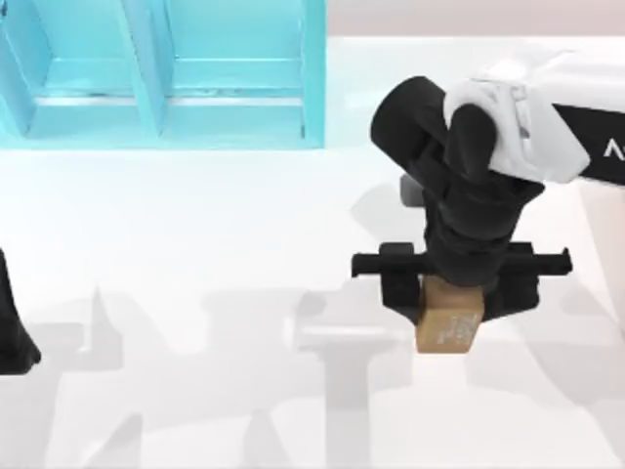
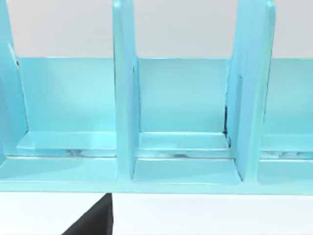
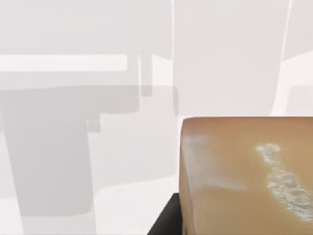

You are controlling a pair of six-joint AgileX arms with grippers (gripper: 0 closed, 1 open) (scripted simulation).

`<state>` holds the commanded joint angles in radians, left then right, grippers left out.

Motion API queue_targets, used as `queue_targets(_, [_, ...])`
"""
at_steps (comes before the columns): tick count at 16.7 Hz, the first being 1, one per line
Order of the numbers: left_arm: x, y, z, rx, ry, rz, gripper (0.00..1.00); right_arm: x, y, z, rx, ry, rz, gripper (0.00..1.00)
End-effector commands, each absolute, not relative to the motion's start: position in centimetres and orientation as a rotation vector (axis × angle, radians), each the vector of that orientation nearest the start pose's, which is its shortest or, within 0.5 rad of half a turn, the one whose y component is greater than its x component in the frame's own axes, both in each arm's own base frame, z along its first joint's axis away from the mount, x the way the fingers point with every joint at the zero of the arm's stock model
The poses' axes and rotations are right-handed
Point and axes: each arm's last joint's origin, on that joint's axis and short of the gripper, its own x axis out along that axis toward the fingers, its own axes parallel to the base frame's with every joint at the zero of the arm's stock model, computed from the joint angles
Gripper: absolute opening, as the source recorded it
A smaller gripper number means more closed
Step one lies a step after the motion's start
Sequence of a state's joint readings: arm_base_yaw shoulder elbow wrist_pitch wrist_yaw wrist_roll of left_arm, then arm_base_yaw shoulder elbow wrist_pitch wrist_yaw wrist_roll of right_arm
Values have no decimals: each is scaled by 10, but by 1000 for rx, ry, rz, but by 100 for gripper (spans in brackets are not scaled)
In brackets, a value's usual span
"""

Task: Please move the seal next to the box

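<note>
So your right gripper (image 1: 449,298) is pinching the seal (image 1: 447,320) over the table's (image 1: 195,254) right half, well away from the turquoise box (image 1: 166,88) at the upper left. Left arm (image 1: 12,322) is parked at the left edge, can't tell its fingers. The seal looks rigid, light and smooth-sided, so I'd keep squeezing its flat side faces mid-height

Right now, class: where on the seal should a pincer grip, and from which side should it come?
Grip the seal across its two narrow side faces, coming from above: it is held upright above the table, and the right pincer sits over it that way.
</note>
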<state>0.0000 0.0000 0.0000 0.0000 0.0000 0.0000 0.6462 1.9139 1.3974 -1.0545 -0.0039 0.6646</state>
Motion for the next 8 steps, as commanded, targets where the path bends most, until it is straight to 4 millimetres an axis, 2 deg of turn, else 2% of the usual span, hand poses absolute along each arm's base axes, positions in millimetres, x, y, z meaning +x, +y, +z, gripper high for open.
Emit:
queue_targets(2, [106,-1,160,0,0,0,100,284,212,186,14,1573,-7,0])
queue_targets(4, [106,-1,160,0,0,0,100,288,192,201,15,1570,-7,0])
queue_targets(6, [106,-1,160,0,0,0,100,295,160,216,12,1573,-8,0])
queue_targets(8, [106,-1,160,0,0,0,100,302,120,230,10,1574,-8,0])
